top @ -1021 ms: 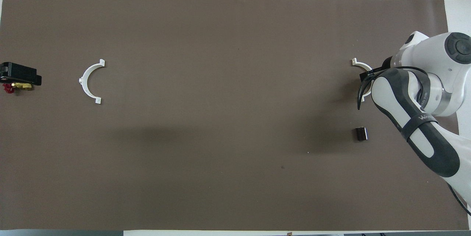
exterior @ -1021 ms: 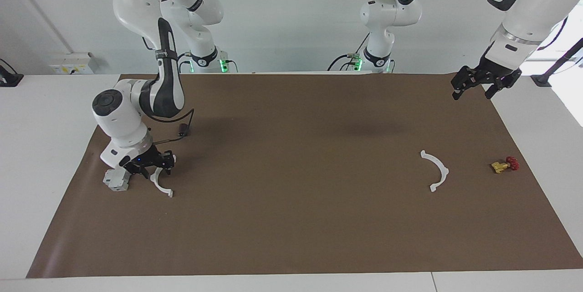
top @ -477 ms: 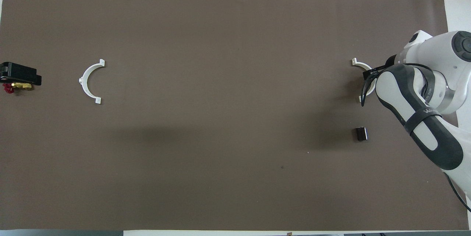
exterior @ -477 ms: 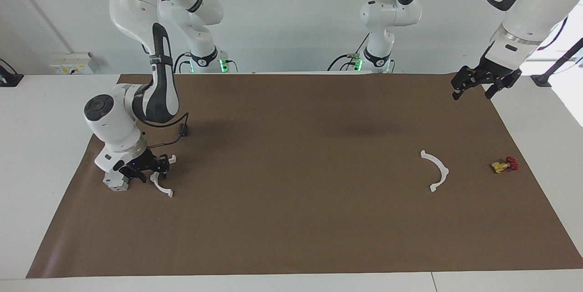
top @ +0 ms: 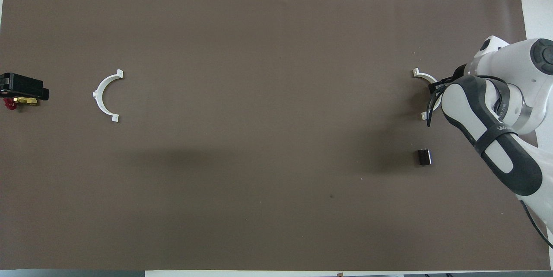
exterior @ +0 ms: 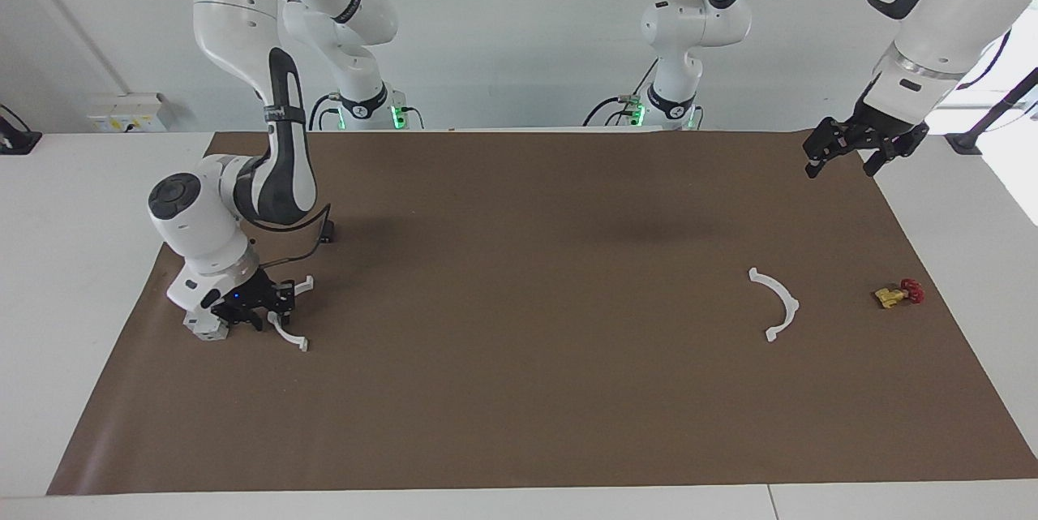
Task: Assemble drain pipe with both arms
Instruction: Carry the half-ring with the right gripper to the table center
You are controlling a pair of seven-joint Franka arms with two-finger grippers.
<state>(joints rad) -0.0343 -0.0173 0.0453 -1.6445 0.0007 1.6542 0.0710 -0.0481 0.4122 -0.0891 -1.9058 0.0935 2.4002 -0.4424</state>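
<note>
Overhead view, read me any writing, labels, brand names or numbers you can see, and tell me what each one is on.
One marking only: white lettering on the dark strap around the right arm's forearm. It begins "WA"; the rest is too small to read.
Nothing readable on the two white half-rings, the small dark cylinder, the brown mat or the left gripper.

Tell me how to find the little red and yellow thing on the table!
Look at the big brown paper mat and go to the left arm's end. There, beside a thin white plastic half-ring arc, lies the small yellow-bodied piece with a red end. It is the only colourful thing on the mat; the black left gripper hangs above that end.
</note>
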